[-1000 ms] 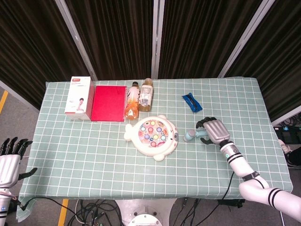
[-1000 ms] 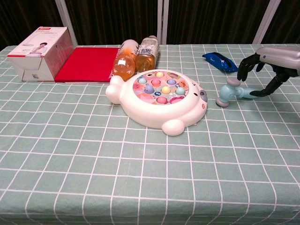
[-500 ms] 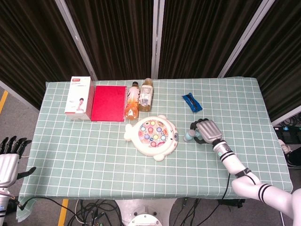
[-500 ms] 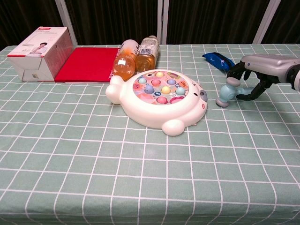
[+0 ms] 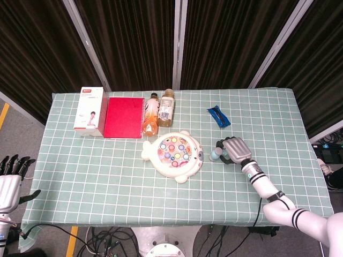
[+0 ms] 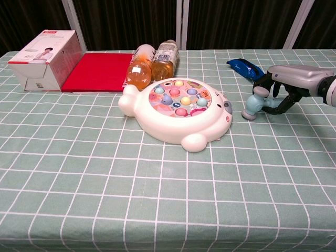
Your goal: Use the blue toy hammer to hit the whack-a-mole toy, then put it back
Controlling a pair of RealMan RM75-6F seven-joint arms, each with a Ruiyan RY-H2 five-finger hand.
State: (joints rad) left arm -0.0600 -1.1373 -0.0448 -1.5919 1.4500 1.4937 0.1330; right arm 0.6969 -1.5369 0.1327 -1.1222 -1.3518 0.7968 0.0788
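Green checked cloth is covering the table under dark curtains. Your right hand is curling its fingers around the blue toy hammer at centre right, its head lying on the cloth just right of the whack-a-mole toy. Your left hand is hanging with fingers apart, holding nothing, at the lower left edge.

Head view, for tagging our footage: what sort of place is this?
Probably a robot lab or test booth: a table with a green checked cloth, dark curtains on metal poles behind it, cables on the floor beneath.
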